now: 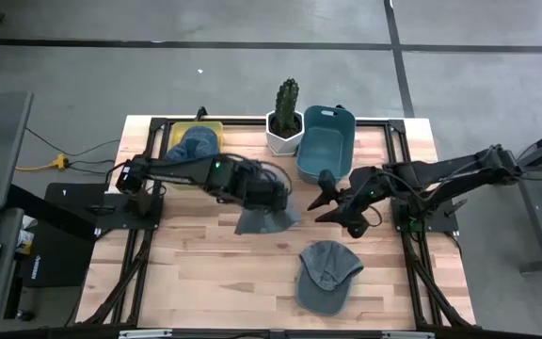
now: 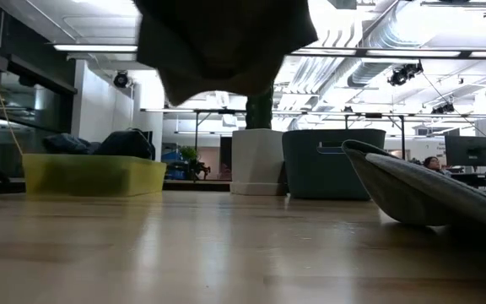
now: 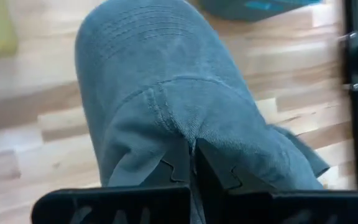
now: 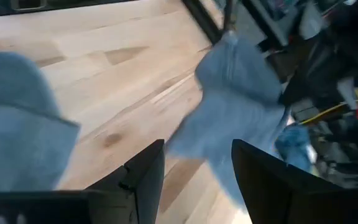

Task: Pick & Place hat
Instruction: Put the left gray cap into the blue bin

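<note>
Left gripper [image 3: 191,165] jaws clamped shut on a fold of the grey-blue hat [image 1: 263,217], hanging it clear above the middle of the bench [image 1: 196,273]; low view showing the cloth dangling off the wood with a gap under it. Grip sitting on a pinch of crown fabric, rest of the hat drooping below the jaws.

Right gripper [image 1: 339,209] hovering just beside it toward the right edge, jaws part open, gripping nothing.

2nd hat [image 1: 326,275] lying flat near the front edge, right of centre, untouched. Yellow bin [image 1: 216,126] at the back-left corner already carrying dark cloth, looking like another hat. Teal bin [image 1: 326,143] at the back edge, right of the potted cactus [image 1: 286,115]; its contents not visible.

Probably mid-carry. Which bin is the target: not clear from this; guessing yellow, given the cloth already in it.

Doing the carry well:
- Keeping the jaws fully clamped; thin pinch, could slip on a jerk.
- Holding height so the drooping brim is clearing the bin rim before moving over it.
- Routing left of the cactus, avoiding snagging cloth on it.
- Keeping clear of the right arm.
- Centring over the bin, lowering until the cloth is slackening inside, then releasing.
</note>
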Tool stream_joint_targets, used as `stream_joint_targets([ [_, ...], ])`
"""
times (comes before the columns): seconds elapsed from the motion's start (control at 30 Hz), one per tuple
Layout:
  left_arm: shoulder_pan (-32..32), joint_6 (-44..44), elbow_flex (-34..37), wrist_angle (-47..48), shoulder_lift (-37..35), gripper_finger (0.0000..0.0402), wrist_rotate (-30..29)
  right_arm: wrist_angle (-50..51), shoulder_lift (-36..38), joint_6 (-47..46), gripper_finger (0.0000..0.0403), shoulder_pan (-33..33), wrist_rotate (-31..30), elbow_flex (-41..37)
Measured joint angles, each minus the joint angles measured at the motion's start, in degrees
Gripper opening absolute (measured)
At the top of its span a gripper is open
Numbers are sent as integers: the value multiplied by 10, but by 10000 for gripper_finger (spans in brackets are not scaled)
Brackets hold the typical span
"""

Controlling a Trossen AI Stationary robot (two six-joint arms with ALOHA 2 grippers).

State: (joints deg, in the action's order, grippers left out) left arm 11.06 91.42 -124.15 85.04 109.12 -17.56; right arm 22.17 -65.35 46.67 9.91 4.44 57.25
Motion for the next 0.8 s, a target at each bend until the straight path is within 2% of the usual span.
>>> stream_joint_targets([
  [0.43, -56, -97, 0, -66, 0, 0, 22, -60, -54, 3, 182, 15, -124, 0],
  [0.8, -59, -119, 0, -82, 0, 0, 29, -99, -70, -54, 182, 15, -152, 0],
])
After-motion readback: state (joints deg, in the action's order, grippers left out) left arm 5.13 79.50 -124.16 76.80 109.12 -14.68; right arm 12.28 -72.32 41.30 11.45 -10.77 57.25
